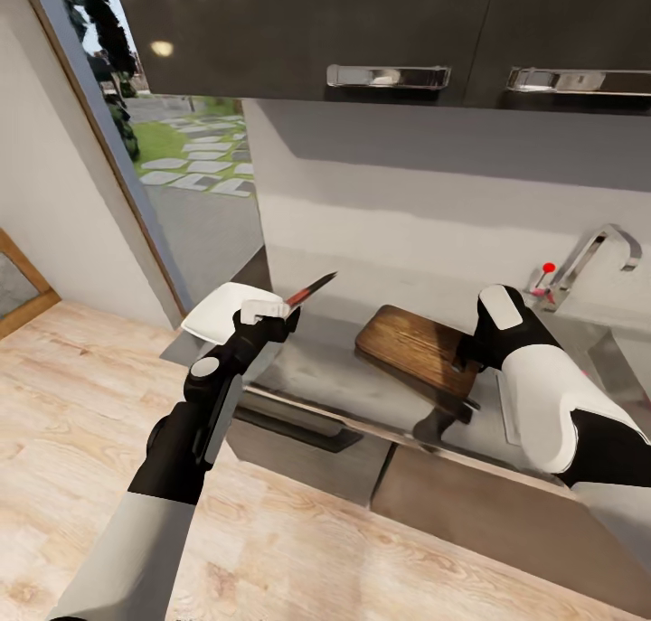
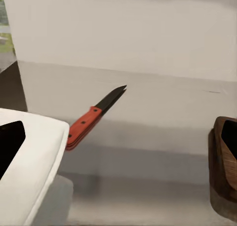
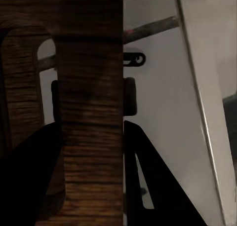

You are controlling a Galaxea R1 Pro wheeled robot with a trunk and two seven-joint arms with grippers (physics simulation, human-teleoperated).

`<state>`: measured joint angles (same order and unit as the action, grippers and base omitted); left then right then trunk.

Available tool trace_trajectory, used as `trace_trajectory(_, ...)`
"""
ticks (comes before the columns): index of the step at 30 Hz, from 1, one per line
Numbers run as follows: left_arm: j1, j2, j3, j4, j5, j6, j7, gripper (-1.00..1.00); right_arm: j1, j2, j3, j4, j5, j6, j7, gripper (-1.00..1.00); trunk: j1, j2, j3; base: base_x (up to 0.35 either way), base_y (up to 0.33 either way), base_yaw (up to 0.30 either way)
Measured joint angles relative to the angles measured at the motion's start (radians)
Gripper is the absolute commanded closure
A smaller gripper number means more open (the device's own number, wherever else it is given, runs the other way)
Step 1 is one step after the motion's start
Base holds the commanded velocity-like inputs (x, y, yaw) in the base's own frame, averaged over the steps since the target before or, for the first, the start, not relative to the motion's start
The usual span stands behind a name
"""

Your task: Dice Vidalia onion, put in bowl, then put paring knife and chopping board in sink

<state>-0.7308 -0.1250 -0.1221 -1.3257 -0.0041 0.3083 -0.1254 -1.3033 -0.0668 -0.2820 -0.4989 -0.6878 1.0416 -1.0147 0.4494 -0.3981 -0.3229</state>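
Only right arm loaded above the tabletop (image 1: pixel 325 377).
Left jaws (image 1: pixel 268 311) empty; right jaws (image 1: pixel 469 353) grip chopping board (image 1: pixel 411 347).

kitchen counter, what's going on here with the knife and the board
The robot has both arms at the countertop. Its left pincer is empty; the paring knife with the reddish handle, blade pointing out toward the wall, lies on the counter next to the white bowl. Its right pincer is clamped on the edge of the chopping board, which looks tilted up off the counter. The faucet with its red knob stands just beyond the right arm. No onion is visible.
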Motion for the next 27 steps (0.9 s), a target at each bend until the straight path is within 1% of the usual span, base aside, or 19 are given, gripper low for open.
trace_trajectory(4, 0.0, 0.0, 0.0, 0.0, 0.0, 0.0, 0.0, -1.0, 0.0, 0.0, 0.0, 0.0, 0.004, 0.002, 0.0, 1.0, 0.0, 0.0, 0.0, 0.0, -0.27, 0.052)
trace_trajectory(6, 0.0, 0.0, 0.0, 0.0, 0.0, 0.0, 0.0, -1.0, 0.0, 0.0, 0.001, 0.0, 0.008, 0.002, 0.0, 1.0, 0.0, 0.0, 0.0, 0.0, -0.136, 0.017)
trace_trajectory(9, 0.0, 0.0, 0.0, 0.0, 0.0, 0.0, 0.0, -1.0, 0.0, 0.0, 0.001, 0.0, 0.004, 0.002, 0.0, 1.0, 0.0, 0.0, 0.0, 0.0, -0.051, 0.044)
trace_trajectory(15, 0.0, 0.0, 0.001, 0.0, 0.0, 0.0, 0.0, -1.0, 0.0, 0.0, 0.001, 0.0, 0.003, 0.001, 0.0, 1.0, 0.0, 0.0, 0.0, -0.003, -0.03, 0.219)
trace_trajectory(21, 0.0, -0.001, 0.0, 0.0, 0.0, -0.001, 0.001, -1.0, 0.0, 0.0, 0.0, 0.0, 0.005, 0.002, 0.0, 1.0, 0.0, 0.0, 0.0, -0.072, -0.163, 0.27)
trace_trajectory(27, 0.0, -0.001, 0.0, 0.0, 0.0, -0.001, 0.0, -1.0, 0.0, 0.0, 0.001, 0.0, 0.002, 0.001, 0.0, 1.0, 0.0, 0.0, 0.0, -0.017, -0.031, 0.068)
